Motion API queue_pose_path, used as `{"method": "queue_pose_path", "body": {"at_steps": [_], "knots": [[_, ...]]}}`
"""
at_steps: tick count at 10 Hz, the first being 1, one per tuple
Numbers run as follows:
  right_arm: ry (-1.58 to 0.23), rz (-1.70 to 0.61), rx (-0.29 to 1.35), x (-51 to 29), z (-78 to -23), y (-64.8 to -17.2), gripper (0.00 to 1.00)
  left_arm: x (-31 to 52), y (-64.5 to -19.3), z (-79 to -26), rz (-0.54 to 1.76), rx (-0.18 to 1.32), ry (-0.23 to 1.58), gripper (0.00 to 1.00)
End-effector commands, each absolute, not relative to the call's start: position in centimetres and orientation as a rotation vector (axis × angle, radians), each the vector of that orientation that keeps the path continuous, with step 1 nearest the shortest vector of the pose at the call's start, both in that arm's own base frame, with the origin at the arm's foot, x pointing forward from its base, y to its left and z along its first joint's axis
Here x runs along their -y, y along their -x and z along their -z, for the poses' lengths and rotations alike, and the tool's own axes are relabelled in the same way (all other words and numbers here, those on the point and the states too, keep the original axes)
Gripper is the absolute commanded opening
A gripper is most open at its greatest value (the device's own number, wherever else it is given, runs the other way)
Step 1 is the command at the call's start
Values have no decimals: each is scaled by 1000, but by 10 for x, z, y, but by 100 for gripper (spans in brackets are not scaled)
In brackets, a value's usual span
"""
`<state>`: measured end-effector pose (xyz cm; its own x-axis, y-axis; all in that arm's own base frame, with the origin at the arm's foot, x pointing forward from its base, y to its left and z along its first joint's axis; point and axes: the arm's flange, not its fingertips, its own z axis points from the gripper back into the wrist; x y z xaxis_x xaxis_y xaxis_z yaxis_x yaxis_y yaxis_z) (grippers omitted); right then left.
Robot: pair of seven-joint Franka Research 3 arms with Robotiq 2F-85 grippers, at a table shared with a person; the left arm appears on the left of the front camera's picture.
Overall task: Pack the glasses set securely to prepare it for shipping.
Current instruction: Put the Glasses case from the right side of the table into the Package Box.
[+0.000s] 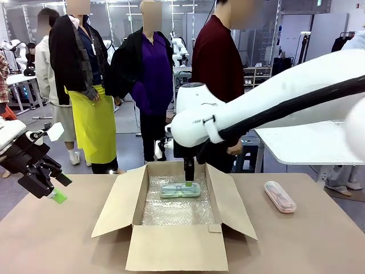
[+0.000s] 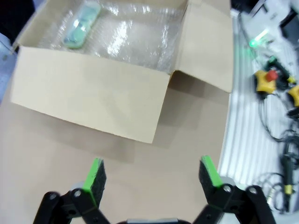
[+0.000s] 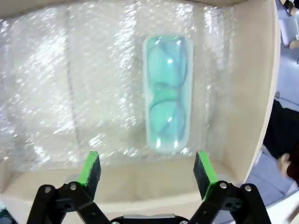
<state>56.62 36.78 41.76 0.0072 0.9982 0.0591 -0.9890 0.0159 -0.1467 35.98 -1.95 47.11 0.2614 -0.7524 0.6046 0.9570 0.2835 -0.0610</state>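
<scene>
Front view: desk (image 1: 319, 240) carries an open cardboard box (image 1: 177, 248) at its middle, lined with bubble wrap (image 1: 171, 214). The mint-green case (image 1: 180, 190) lies flat inside by the far wall, and the pink case (image 1: 280, 197) sits outside on the desk toward the right edge. Risk: the right arm is low over the box and could snag the wrap or clip the right flap (image 1: 231, 200) and shift the box. Right end effector (image 3: 146, 161) is spread wide and empty, just above the mint-green case; left end effector (image 2: 152, 165) is also wide and empty, over the desk's left side.

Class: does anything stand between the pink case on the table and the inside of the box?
Yes: the open right-hand flap slants down between the pink case and the bubble-wrap lining. So does the box's right wall.
</scene>
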Motion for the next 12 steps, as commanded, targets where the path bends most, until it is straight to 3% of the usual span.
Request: {"method": "queue_pose_path", "body": {"at_steps": [1,5,8,12], "knots": [[23,-1493,216,-332,-425,-515,100,17,-360,-471,1230,539,490,100],[6,-1278,345,-287,-464,-483,100,17,-360,-471,1230,539,490,100],[-11,-835,437,-247,-480,-465,100,17,-360,-471,1230,539,490,100],[-28,-881,391,-237,-491,-477,100,17,-360,-471,1230,539,490,100]]}}
